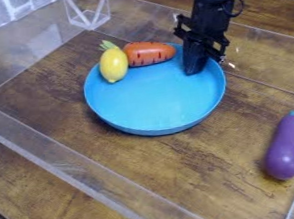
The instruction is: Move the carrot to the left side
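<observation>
A plate [158, 115] is sitting near the middle of the counter [71, 121]. The carrot [148, 53] is lying on the plate's far rim, stem end pointing left. A lemon-like fruit [112, 64] is resting just left of the carrot, touching it, also on the rim. The tool [198, 63] is standing over the plate's far right edge, just right of the carrot and apart from it, pointing down. An eggplant [285, 147] is lying on the counter well to the right of the plate, nearer the viewer.
</observation>
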Action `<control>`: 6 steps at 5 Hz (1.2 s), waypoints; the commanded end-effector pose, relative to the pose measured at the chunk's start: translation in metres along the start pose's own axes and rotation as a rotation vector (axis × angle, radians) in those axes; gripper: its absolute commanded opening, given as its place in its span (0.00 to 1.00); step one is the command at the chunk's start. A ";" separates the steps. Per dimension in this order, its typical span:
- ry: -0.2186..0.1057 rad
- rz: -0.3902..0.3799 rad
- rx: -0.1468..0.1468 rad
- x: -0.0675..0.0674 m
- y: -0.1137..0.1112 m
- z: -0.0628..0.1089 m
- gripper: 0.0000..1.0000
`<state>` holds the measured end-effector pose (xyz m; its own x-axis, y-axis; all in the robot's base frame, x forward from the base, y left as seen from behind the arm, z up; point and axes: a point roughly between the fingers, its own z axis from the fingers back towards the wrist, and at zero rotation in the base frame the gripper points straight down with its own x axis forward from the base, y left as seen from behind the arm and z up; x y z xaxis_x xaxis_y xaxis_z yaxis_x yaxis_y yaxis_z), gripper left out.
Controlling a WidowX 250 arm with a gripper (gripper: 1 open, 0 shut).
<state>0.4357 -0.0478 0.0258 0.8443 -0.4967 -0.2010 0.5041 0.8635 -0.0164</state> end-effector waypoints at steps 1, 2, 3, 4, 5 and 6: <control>0.003 -0.022 0.003 0.003 -0.004 0.005 0.00; 0.011 -0.022 0.005 0.004 -0.005 0.007 0.00; 0.020 -0.034 0.011 0.005 0.001 0.001 0.00; 0.029 -0.049 0.016 0.005 0.005 -0.005 0.00; 0.038 -0.026 0.010 0.000 0.010 0.003 0.00; 0.046 -0.003 0.003 -0.003 0.015 0.010 0.00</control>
<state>0.4386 -0.0427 0.0274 0.8179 -0.5105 -0.2654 0.5239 0.8515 -0.0235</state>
